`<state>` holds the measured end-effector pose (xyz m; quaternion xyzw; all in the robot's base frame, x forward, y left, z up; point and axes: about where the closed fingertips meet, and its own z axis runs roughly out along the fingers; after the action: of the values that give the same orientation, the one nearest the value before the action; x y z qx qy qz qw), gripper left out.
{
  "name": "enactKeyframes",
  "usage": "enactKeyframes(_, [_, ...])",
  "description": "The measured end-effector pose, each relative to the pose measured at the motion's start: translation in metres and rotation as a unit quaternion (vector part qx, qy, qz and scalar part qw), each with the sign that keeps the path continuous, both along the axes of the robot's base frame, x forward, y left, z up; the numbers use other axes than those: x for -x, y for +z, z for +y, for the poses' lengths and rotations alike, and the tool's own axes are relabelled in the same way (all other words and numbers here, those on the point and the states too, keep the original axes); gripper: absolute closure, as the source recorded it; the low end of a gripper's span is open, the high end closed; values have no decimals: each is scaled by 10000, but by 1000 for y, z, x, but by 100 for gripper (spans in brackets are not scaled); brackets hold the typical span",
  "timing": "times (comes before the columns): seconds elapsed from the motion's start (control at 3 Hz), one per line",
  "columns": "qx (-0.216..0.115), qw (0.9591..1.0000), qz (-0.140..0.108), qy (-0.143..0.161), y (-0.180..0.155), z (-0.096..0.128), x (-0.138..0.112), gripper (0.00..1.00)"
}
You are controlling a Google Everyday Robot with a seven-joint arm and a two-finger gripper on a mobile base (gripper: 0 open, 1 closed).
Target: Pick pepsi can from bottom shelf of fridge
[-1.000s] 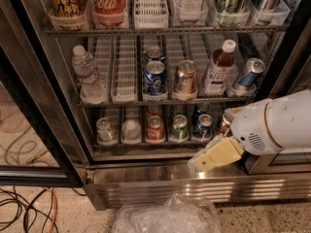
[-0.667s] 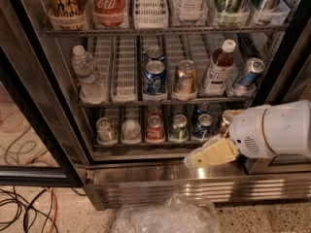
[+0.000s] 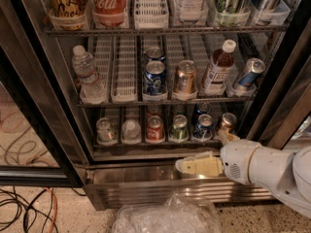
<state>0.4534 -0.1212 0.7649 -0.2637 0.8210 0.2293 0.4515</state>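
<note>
- One pepsi can [image 3: 203, 126] stands upright at the front of the bottom shelf [image 3: 136, 147] of the fridge [image 3: 51, 110]. It is between a green can [image 3: 179, 128] on its left and a copper-brown can [image 3: 226, 122] on its right.
- Its label is hard to read (only dark blue and a silver top come through).
- Right behind it is another can [image 3: 203, 108], of which only the top shows.
- Further left in the front row are a red can [image 3: 155, 129] and two pale containers too dim to name.
- The gripper [image 3: 194, 166] lies level in front of the steel base [image 3: 146, 191], below the shelf edge. It is just under the pepsi can without touching it.
- Its jaws are open.
- The white arm [image 3: 272, 171] runs off the right edge, and the wrist covers the foot of the copper-brown can.
- A crumpled plastic bag [image 3: 165, 218] is cut off by the lower edge, and the cola can [image 3: 109, 1] on the top rack is cut off above.
- Since 0.7 s ago the gripper has dropped and slid left, going from tilted to level.
- The copper-brown can, hidden behind the wrist then, now shows.
- The cans have not moved.
</note>
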Motion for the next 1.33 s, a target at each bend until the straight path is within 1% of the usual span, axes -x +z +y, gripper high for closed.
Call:
enactKeyframes(0.33, [-526, 9961, -460, -543, -11, -6, -31, 0])
enactKeyframes(0.67, [-697, 9900, -673, -1025, -23, -19, -62, 0])
enactKeyframes(1.0, [-697, 9900, -673, -1025, -23, -19, -62, 0])
enactKeyframes(1.33, [-660, 9887, -728, -1133, -36, -18, -65, 0])
